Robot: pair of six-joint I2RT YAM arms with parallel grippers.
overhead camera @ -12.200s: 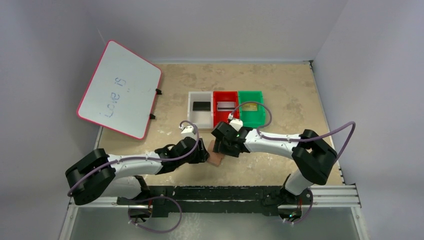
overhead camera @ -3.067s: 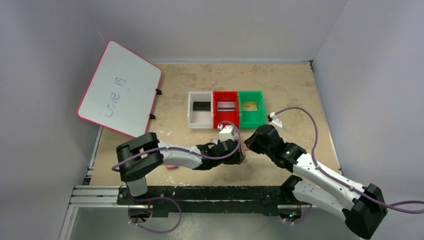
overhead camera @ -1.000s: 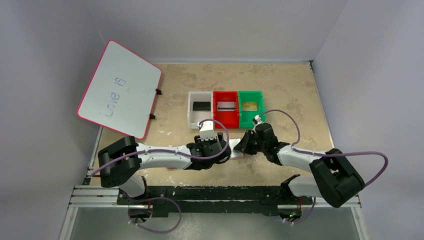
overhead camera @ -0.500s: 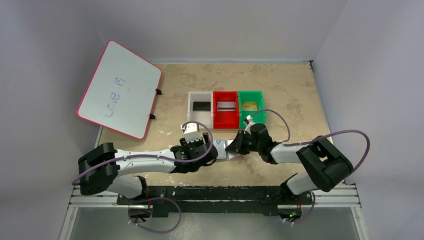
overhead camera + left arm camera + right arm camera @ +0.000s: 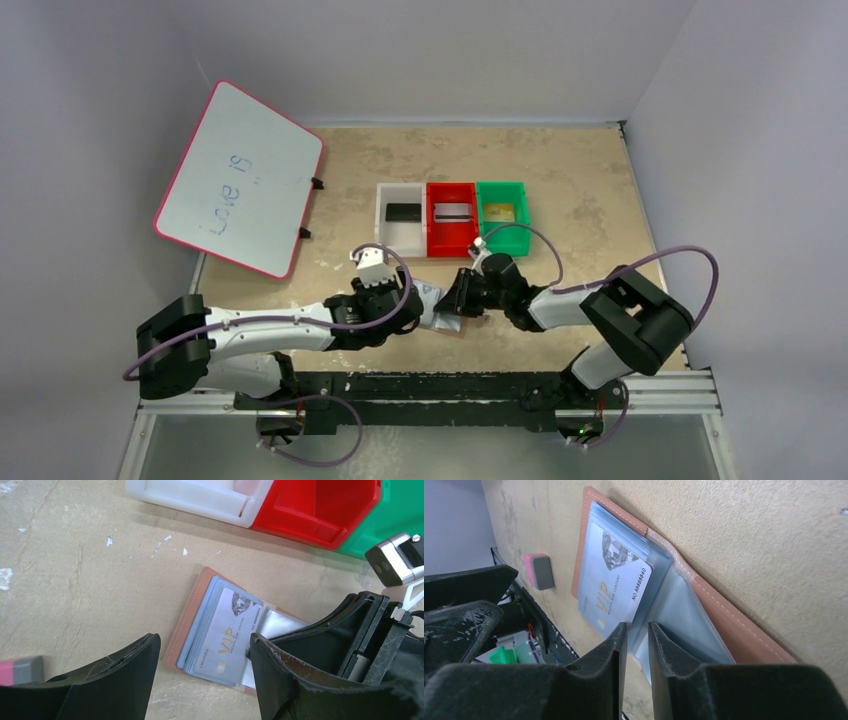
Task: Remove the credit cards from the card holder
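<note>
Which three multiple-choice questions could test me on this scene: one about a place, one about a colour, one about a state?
1. Where does the black card lie?
A. in the white bin
B. in the red bin
C. in the green bin

2. What colour is the leather of the card holder?
A. black
B. tan-brown
C. green

3. How does the card holder lie?
A. snapped shut
B. standing on its edge
C. open, with a VIP card in a sleeve

Key: 1 A, the top view shows it inside that bin; 2 B, both wrist views show the brown edge; 3 C, both wrist views show it spread open.
</note>
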